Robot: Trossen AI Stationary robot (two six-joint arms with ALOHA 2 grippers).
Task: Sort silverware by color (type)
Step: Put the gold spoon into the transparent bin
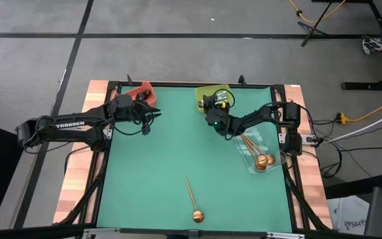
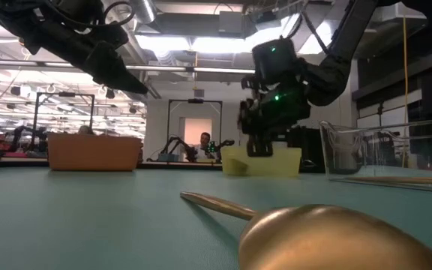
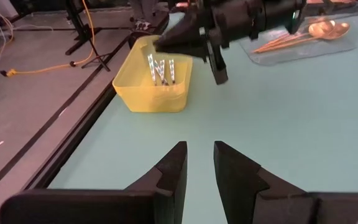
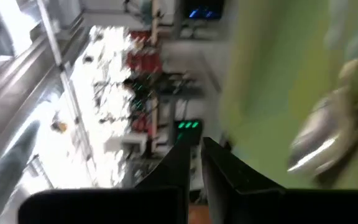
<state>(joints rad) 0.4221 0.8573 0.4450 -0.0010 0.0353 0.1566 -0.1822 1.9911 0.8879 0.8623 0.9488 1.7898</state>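
Copper-gold spoon (image 1: 192,199) lies alone on the green counter (image 1: 164,153) near its front edge, round bowl toward the front and handle angled back; in the low view that bowl fills the foreground. More copper-gold spoons (image 1: 257,153) rest in the clear bin (image 1: 274,143) on the counter's right side, bowls toward the front. Silver spoons (image 3: 161,70) stand inside the yellow-green bin (image 1: 207,93) at the back edge, handles up — the left wrist view shows them clearly. The right gripper (image 1: 215,106) hangs just at that yellow-green bin's front rim, raised off the counter, its fingers (image 4: 194,165) drawn nearly together with only a thin slit between them; nothing can be seen held in them. The left gripper (image 1: 152,114) hovers above the counter just in front of the red bin (image 1: 141,89) at the back left, pointed toward the right arm — its fingers (image 3: 173,168) stand a little apart and empty, with bare counter showing through the gap. In the low view, a person sits far off in the room behind the counter.
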